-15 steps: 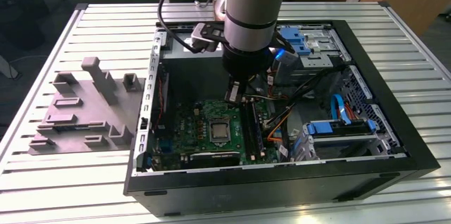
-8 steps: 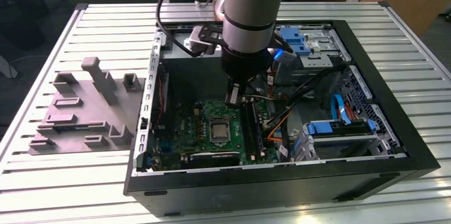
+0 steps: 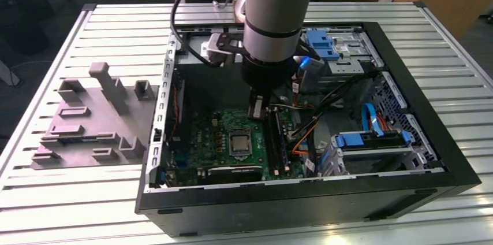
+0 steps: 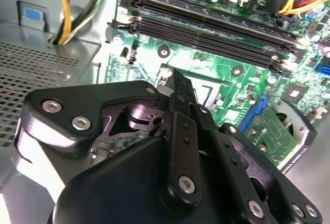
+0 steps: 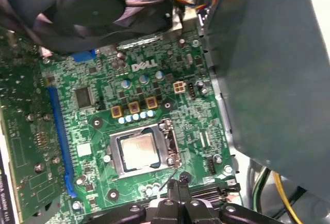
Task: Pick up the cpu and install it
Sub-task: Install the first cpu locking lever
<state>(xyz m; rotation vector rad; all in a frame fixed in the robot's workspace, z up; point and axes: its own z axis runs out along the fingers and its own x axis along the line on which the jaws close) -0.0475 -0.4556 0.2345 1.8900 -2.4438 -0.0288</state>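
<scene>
The small, flat, shiny silver cpu (image 5: 138, 150) sits in its black socket frame (image 5: 167, 147) on the green board (image 5: 170, 80), and the gripper (image 5: 177, 193) hangs just beside it, fingers pressed together on nothing.

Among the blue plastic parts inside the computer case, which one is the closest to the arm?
The blue drive bracket at the case's far end, just on the exterior view's right of the arm's wrist; the other blue bracket sits nearer the case's front.

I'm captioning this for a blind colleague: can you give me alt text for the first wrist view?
The cpu, a pale silver square, sits in its metal-rimmed socket on a green motherboard, seen from above. The gripper hangs just beside the socket, a black fan lies beyond, and a grey case wall runs alongside.
</scene>
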